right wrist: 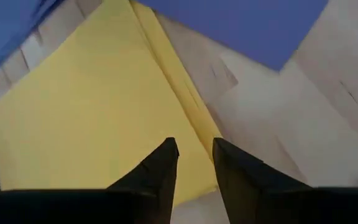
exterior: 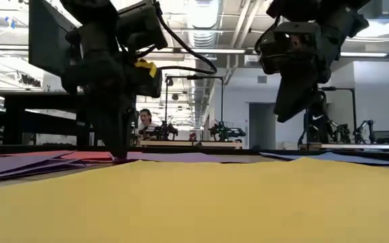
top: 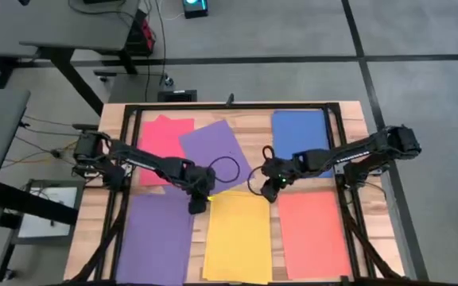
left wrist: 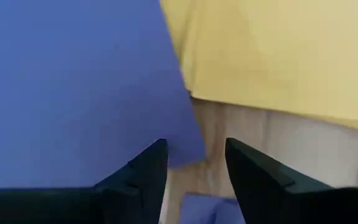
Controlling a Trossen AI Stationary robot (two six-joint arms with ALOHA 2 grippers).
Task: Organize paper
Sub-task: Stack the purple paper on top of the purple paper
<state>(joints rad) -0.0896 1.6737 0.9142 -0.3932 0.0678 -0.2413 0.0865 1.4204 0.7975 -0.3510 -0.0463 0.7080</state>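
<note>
The table (top: 86, 230) holds many sheets of paper. A red sheet (top: 165, 147), a tilted purple sheet (top: 213, 147) and a blue sheet (top: 300, 135) lie along the far edge. A second purple sheet (top: 157, 238), a yellow stack (top: 237, 238) and an orange sheet (top: 312, 234) lie along the near edge.

The left gripper (top: 197, 202) is low, in the middle of the table. Its fingers (left wrist: 142, 180) are spread a little over a purple corner and pinch nothing. The right gripper (top: 270, 189) hangs higher, by the far corner of the yellow stack, its fingers (right wrist: 160, 171) also a little apart and empty.

The step looks like picking a sheet to tidy. Next, the left gripper likely needs to pinch that thin corner. Paper lies flat, so that may be hard.

Bare wood shows in the middle, but the grippers are near each other.
</note>
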